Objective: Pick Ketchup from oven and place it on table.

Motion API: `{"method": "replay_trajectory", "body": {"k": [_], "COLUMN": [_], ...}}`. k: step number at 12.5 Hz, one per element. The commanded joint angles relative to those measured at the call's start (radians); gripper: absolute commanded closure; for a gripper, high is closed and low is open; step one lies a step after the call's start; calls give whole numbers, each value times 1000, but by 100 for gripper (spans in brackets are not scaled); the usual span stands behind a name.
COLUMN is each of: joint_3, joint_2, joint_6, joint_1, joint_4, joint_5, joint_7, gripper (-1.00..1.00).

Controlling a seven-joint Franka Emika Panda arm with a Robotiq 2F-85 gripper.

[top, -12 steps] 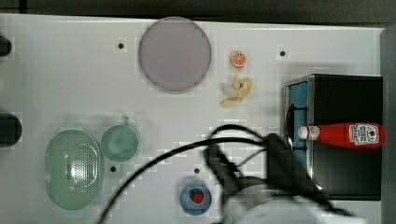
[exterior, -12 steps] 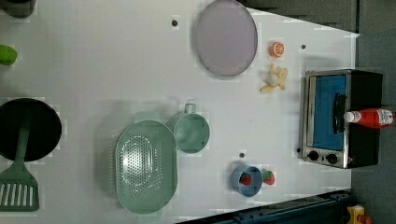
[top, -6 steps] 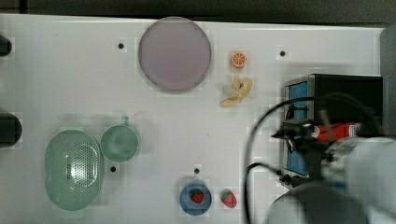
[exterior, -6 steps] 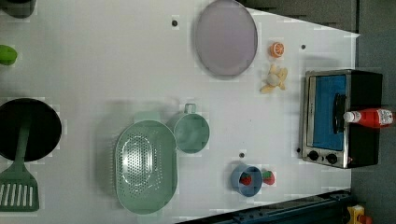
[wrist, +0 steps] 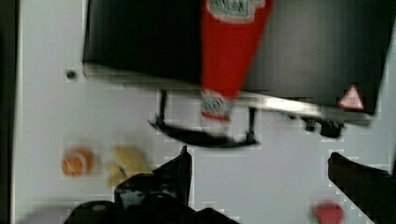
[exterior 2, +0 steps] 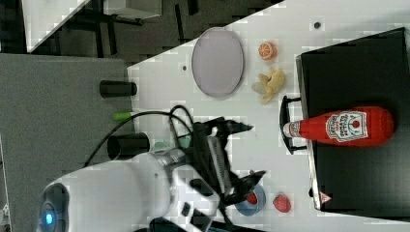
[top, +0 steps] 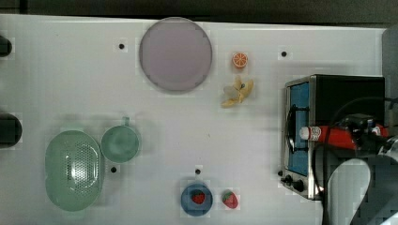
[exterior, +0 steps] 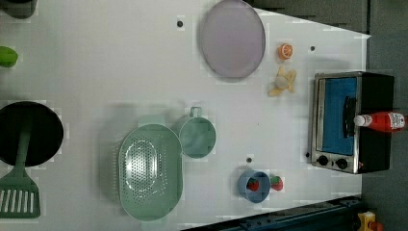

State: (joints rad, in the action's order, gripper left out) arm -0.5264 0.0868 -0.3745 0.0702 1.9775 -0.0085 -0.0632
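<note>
The Ketchup (exterior 2: 343,126), a red bottle with a white cap and label, lies on its side on the black top of the oven (exterior 2: 362,67). Its cap juts past the oven's front over the black handle. My gripper (exterior 2: 249,152) hangs open and holds nothing, to the right view's left of the oven front, apart from the bottle. In the wrist view the Ketchup (wrist: 231,51) lies beyond the open gripper (wrist: 259,161), on the oven (wrist: 140,37). In the top view my arm (top: 356,187) covers part of the Ketchup (top: 328,136). The white table (top: 56,70) bears everything.
On the table are a lilac plate (top: 176,54), an orange slice (top: 240,59), a peeled banana (top: 238,91), a green mug (top: 120,144), a green colander (top: 74,169), and a blue bowl (top: 196,199) beside a strawberry (top: 229,199). A black cup (exterior: 29,134) holds a green spatula.
My arm has swung from the top view's bottom middle to its right, over the oven and the Ketchup. The gripper stays open and the bottle has not moved.
</note>
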Motion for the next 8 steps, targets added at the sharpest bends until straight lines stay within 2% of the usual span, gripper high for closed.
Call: {"method": "replay_trajectory", "body": {"k": [1, 4, 8], "joint_3": [-54, -108, -128], "joint_2": [-107, -212, -321], "joint_6": [-104, -199, -254], "joint_1": [-1, 8, 29], "joint_4": [-27, -42, -48], "joint_5": [1, 18, 162], "joint_7": [21, 21, 20], "gripper": [-100, -100, -100]}}
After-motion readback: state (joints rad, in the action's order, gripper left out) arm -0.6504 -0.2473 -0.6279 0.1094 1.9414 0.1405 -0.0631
